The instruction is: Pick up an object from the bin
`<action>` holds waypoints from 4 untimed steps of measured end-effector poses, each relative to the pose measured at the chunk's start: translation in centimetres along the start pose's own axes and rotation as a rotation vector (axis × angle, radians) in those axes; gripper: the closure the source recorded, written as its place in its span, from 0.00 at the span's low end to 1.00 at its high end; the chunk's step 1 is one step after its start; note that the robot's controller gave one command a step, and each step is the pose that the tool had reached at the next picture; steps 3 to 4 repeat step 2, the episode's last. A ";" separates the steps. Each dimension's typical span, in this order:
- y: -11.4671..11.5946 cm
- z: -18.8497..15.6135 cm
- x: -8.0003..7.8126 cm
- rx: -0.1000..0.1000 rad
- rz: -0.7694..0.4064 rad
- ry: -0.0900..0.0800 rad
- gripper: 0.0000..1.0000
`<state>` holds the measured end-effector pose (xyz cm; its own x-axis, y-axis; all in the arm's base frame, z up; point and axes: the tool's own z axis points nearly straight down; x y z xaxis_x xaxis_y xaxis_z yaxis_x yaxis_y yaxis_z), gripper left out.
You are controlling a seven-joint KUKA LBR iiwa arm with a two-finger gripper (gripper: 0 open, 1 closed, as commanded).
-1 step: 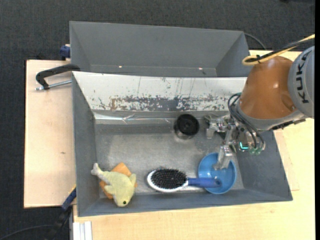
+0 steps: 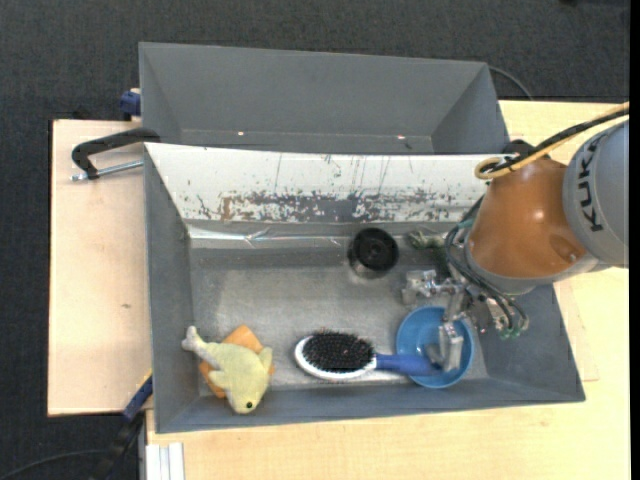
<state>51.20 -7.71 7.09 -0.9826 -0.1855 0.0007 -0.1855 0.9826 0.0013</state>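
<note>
Camera view, gripper (image 2: pixel 447 336) hanging over a round blue bowl (image 2: pixel 418 356) lying near the front right corner of the bin (image 2: pixel 165 298), dipping inside its rim, spread or pressed together impossible to tell, blue-handled hairbrush (image 2: pixel 335 355) lying just beside the bowl.

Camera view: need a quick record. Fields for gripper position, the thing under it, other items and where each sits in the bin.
gripper: at the bin's near right corner, low over the blue dish
fingers round a thing: cannot tell
blue dish: round, near right corner
hairbrush: black bristles, white rim, blue handle pointing to the dish, along the near wall
plush toy: yellow, near left corner, lying on something orange
black round object: by the far wall, middle
bin: grey metal
</note>
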 end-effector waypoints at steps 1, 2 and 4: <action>0.1 -0.2 -0.2 0.000 -0.002 -0.005 1.00; 0.3 -15.5 -1.1 0.005 0.019 -0.016 1.00; 0.3 -15.5 -1.1 0.005 0.019 -0.016 1.00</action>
